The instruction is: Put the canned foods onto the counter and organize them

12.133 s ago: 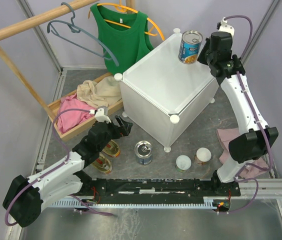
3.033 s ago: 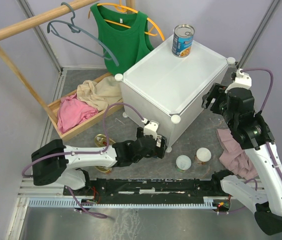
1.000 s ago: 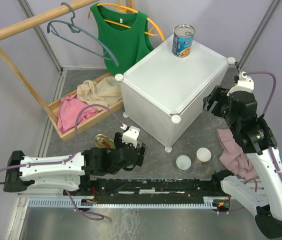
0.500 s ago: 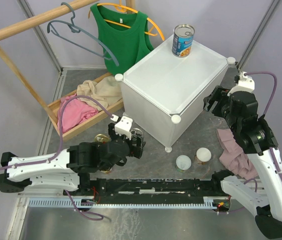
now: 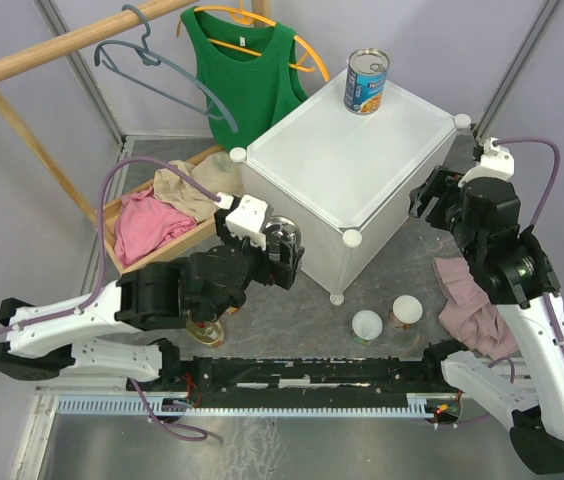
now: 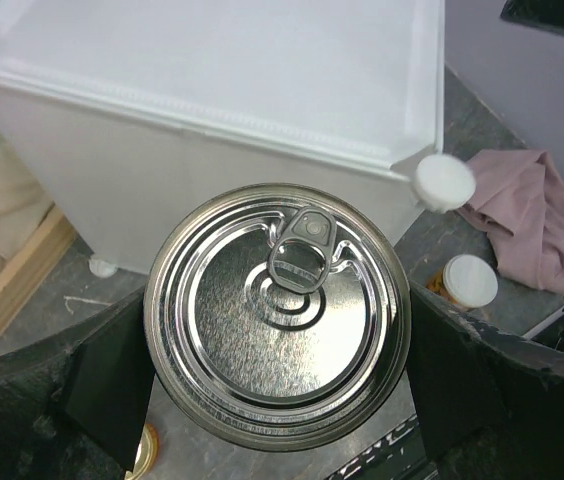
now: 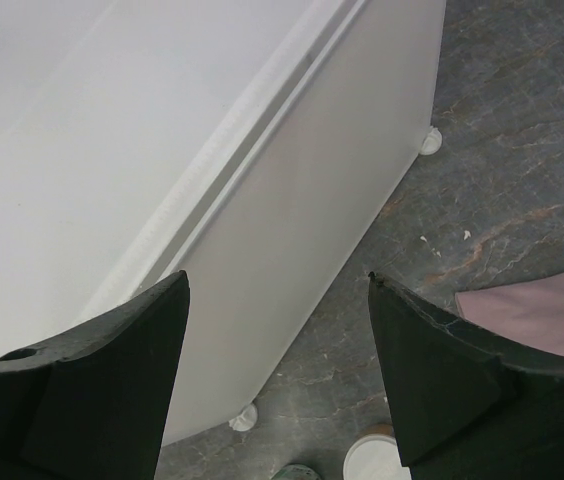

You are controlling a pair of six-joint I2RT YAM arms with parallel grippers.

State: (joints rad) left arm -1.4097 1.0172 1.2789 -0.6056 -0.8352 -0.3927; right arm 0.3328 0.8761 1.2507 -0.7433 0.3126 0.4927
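My left gripper (image 5: 282,250) is shut on a tall steel can (image 5: 283,233) and holds it upright in the air beside the near-left face of the counter (image 5: 342,150). In the left wrist view its ring-pull lid (image 6: 277,315) fills the gap between both fingers (image 6: 112,385). Another tall blue-labelled can (image 5: 367,82) stands on the counter's far corner. Two small white-lidded cans (image 5: 367,324) (image 5: 407,308) sit on the floor in front. A gold tin (image 5: 207,333) peeks out under the left arm. My right gripper (image 5: 430,197) hangs open and empty by the counter's right side (image 7: 112,150).
A wooden tray (image 5: 157,262) of clothes lies to the left under a rack with a green top (image 5: 242,70) and hangers. A pink cloth (image 5: 467,300) lies on the floor at the right. A round corner knob (image 6: 442,182) sticks out just ahead of the held can.
The left arm has lifted the steel can from floor level up and back towards the counter's near-left side. The right arm has moved towards the front and opened its gripper.
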